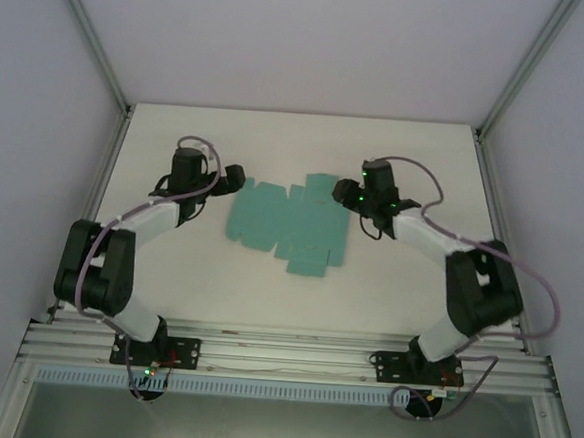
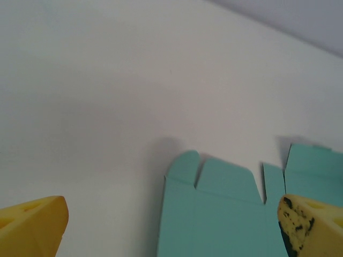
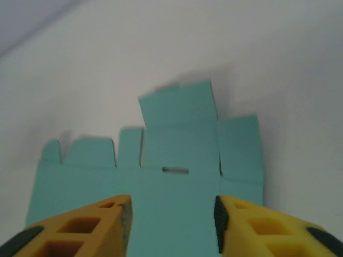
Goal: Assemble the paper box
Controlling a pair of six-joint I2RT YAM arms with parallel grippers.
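The flat paper box [image 1: 287,224] lies between the open left gripper [image 1: 234,181] and the closing right gripper [image 1: 346,195], its edges beneath both.

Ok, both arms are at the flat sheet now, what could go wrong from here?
The paper box lies flat on the table, so the open left fingers may just push it sideways. The right fingers, closing over a panel, could crease it off the fold lines.

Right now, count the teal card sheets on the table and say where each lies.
1. The paper box, a flat cut-out sheet, lies in the middle of the table, between the left tool and the right tool.
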